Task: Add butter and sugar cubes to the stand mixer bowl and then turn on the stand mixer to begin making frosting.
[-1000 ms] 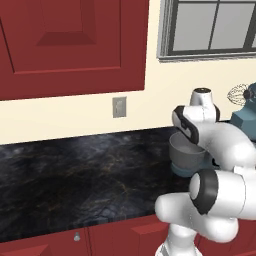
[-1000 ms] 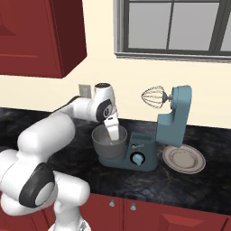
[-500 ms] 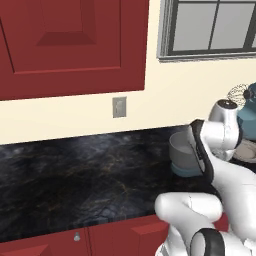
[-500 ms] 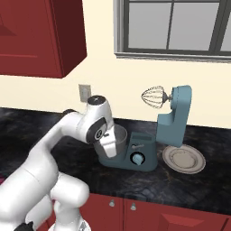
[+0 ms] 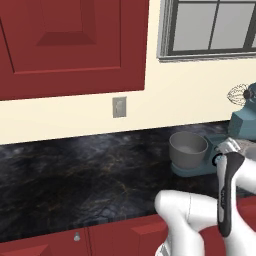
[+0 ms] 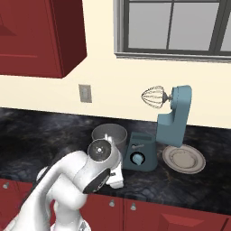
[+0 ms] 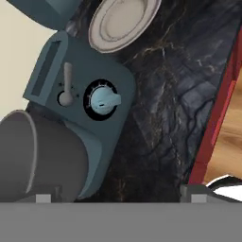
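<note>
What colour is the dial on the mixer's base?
Bright light blue, on a black ring; the dial shows best in the hand view.

In the left base view the mixer (image 5: 240, 120) runs off the right edge, and the arm (image 5: 227, 200) covers its dial. In the hand view the bowl (image 7: 28, 156) is cut by the left edge, the plate (image 7: 120, 21) and tilted head (image 7: 42, 9) by the top. The bowl's inside is too dim and small to tell what it holds, and the finger tips barely clear the bottom band.
</note>
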Tool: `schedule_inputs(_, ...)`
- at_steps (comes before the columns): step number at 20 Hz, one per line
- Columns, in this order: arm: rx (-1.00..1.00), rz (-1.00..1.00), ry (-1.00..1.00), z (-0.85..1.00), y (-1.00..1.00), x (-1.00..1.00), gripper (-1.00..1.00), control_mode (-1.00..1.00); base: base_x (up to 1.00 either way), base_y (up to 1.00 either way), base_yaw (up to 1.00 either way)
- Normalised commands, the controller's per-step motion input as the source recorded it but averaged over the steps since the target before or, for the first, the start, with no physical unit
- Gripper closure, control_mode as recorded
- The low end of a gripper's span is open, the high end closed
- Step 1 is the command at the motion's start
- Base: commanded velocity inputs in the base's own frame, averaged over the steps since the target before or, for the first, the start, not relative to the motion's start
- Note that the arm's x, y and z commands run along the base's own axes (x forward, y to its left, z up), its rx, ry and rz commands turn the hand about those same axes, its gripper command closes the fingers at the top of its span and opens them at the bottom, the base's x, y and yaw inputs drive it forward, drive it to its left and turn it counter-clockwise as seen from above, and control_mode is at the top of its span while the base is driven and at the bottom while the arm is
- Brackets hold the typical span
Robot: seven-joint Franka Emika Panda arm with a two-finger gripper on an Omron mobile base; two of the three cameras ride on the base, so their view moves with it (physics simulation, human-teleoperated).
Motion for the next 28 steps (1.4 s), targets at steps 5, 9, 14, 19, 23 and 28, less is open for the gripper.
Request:
schedule_inputs(5,0.23,-0.06,-0.14,0.20,-0.88,-0.35,-1.00,-1.00,0.00,0.00,0.00)
schedule_inputs(9,0.29,-0.13,-0.10,0.22,-0.97,-0.20,-1.00,-1.00,0.00,0.00,0.00)
schedule_inputs(14,0.46,-0.03,-0.07,0.04,-0.88,-0.10,-1.00,-1.00,0.00,0.00,0.00)
schedule_inputs(19,0.48,-0.06,0.00,0.45,-0.93,0.01,-1.00,-1.00,0.00,0.00,0.00)
schedule_inputs(23,0.47,-0.01,0.00,0.52,-0.87,0.12,-1.00,-1.00,0.00,0.00,0.00)
schedule_inputs(28,0.46,0.00,0.00,0.35,-0.62,0.25,-1.00,-1.00,0.00,0.00,0.00)
